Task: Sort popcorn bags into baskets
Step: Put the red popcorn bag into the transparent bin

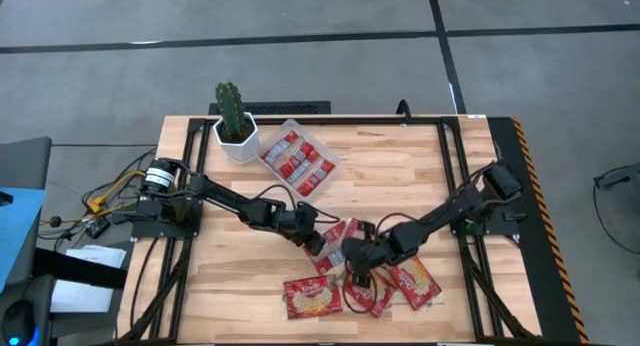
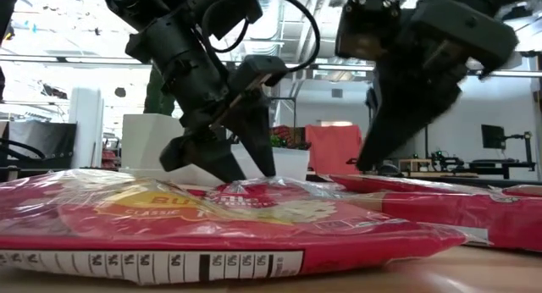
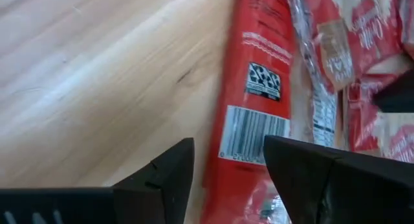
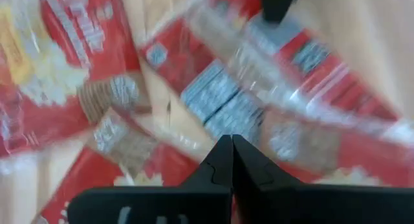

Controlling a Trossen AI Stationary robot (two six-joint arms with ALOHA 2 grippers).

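Wooden table point(image 1: 400, 181) (popcorn bags point(image 1: 312, 298) strewn), left end effector point(image 1: 313, 236) spread, right end effector point(image 1: 352, 269) pressed together.

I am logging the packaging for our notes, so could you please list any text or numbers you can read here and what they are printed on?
"CLASSIC": yellow panel of the nearest popcorn bag, low view.
"0%" repeated: nutrition strip along that bag's front edge.
Barcode digits and white lines on the red packet in the left wrist view: too small to read.
Print in the right wrist view: blurred.
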